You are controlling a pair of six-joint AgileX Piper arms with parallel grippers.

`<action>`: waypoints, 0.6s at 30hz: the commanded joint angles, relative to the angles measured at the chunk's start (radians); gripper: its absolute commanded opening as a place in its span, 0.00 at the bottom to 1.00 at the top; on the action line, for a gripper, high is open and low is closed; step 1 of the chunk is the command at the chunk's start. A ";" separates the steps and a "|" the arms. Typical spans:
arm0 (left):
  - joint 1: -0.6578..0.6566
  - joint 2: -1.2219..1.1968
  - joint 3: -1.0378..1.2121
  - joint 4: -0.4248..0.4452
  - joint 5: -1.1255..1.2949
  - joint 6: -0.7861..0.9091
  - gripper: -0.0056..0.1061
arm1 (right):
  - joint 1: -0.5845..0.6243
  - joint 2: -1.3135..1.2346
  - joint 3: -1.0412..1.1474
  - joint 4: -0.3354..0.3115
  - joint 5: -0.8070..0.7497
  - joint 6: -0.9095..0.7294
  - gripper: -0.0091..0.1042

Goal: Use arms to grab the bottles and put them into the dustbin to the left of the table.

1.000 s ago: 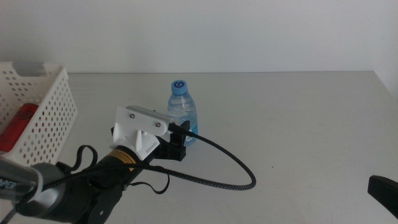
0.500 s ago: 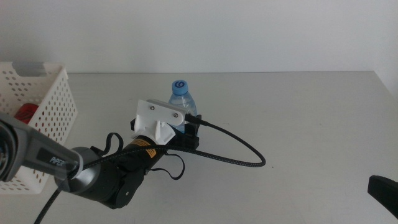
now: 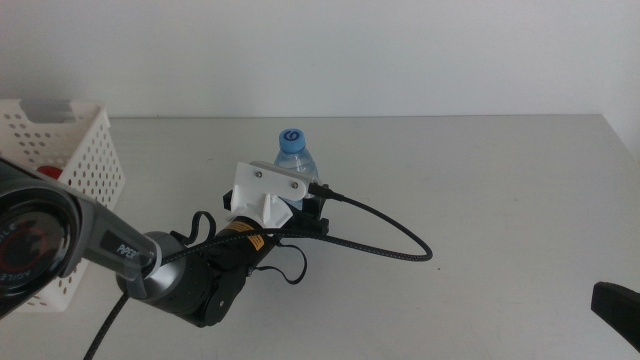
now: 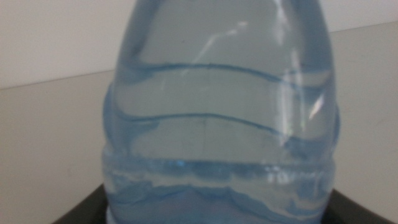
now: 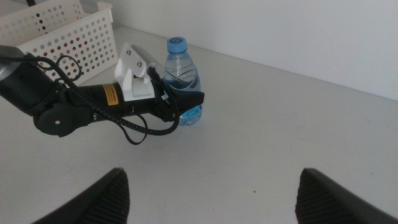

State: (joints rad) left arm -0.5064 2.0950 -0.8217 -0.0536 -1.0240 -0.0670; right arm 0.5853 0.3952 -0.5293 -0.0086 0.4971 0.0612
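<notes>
The water bottle stands upright on the worktop, just left of centre in the middle view, with its blue cap showing above the left gripper. That gripper has its jaws spread to either side of the bottle's lower body; in the left wrist view the bottle fills the frame, with the dark jaw tips just visible at the bottom corners. The jaws look open around it, not yet pressed in.

To do this step well, I would close squarely on the ribbed waist, gently, since a thin clear bottle likely dents or slips. Then lift straight up before swinging left, so the base clears the worktop and the basket wall. The black cable looping right of the gripper should be kept from snagging.

The basket sits at the left edge of the middle view, well apart from the bottle, with something red visible through its open top. The right gripper waits high, its jaws wide apart, empty.

The worktop is plain, pale grey and otherwise bare here; a white wall stands behind it.
</notes>
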 commanded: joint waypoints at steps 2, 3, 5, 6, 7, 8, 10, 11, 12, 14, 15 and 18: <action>0.002 -0.055 -0.024 -0.003 -0.096 -0.027 0.49 | 0.004 0.008 -0.034 -0.015 -0.069 -0.006 0.70; 0.002 -0.061 -0.024 -0.009 -0.090 -0.027 0.41 | 0.004 0.008 -0.034 -0.015 -0.069 -0.006 0.70; 0.002 -0.095 -0.011 -0.011 -0.042 -0.021 0.21 | 0.004 0.008 -0.034 -0.015 -0.069 -0.006 0.70; 0.002 -0.111 -0.007 -0.011 -0.021 -0.012 0.17 | 0.004 0.008 -0.034 -0.015 -0.069 -0.006 0.70; 0.002 -0.131 -0.004 -0.011 0.012 -0.001 0.13 | 0.004 0.008 -0.034 -0.015 -0.069 -0.006 0.70; 0.002 -0.155 -0.004 -0.011 0.050 0.008 0.11 | 0.004 0.008 -0.034 -0.015 -0.069 -0.006 0.70; 0.002 -0.201 -0.004 -0.011 0.121 0.022 0.08 | 0.004 0.008 -0.034 -0.015 -0.069 -0.006 0.70; 0.002 -0.229 -0.004 -0.012 0.160 0.027 0.07 | 0.004 0.008 -0.034 -0.015 -0.069 -0.006 0.70; 0.002 -0.259 -0.004 -0.012 0.195 0.028 0.07 | 0.004 0.008 -0.034 -0.015 -0.069 -0.006 0.70; 0.002 -0.322 -0.004 -0.012 0.262 0.028 0.07 | 0.004 0.008 -0.034 -0.015 -0.069 -0.006 0.70; 0.002 -0.348 -0.004 -0.012 0.288 0.030 0.07 | 0.004 0.008 -0.034 -0.015 -0.069 -0.006 0.70; 0.002 -0.439 -0.007 -0.024 0.387 0.049 0.07 | 0.004 0.008 -0.034 -0.015 -0.069 -0.006 0.70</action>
State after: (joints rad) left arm -0.5064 1.7601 -0.7997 -0.0578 -0.5645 -0.0269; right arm 0.5853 0.3952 -0.5293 -0.0096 0.4971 0.0612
